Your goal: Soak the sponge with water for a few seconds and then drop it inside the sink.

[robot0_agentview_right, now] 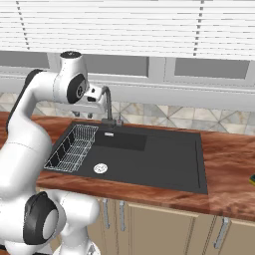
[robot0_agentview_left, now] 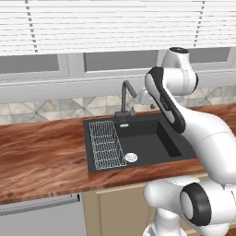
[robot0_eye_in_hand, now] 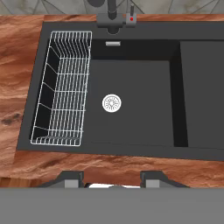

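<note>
The black sink (robot0_agentview_left: 143, 138) (robot0_agentview_right: 149, 159) (robot0_eye_in_hand: 140, 113) is sunk into a wooden counter, with a round silver drain (robot0_eye_in_hand: 111, 103) in its floor. My gripper (robot0_agentview_right: 82, 115) (robot0_eye_in_hand: 112, 177) hangs high over the sink's near-left part, beside the faucet (robot0_agentview_right: 107, 107), and looks straight down into the basin. Its fingertips (robot0_eye_in_hand: 70, 177) stand apart with nothing between them, so it is open. A yellow and dark green corner of the sponge (robot0_agentview_right: 252, 179) shows on the counter far right of the sink, cut off by the frame edge. No stream of water falls from the faucet.
A white wire rack (robot0_agentview_left: 107, 144) (robot0_agentview_right: 74, 147) (robot0_eye_in_hand: 63, 87) fills the left end of the basin. The dark faucet (robot0_agentview_left: 126, 99) (robot0_eye_in_hand: 113, 17) rises at the back rim. A raised black shelf (robot0_eye_in_hand: 201, 87) forms the sink's right part. Wooden counter (robot0_agentview_left: 41, 152) spreads to both sides.
</note>
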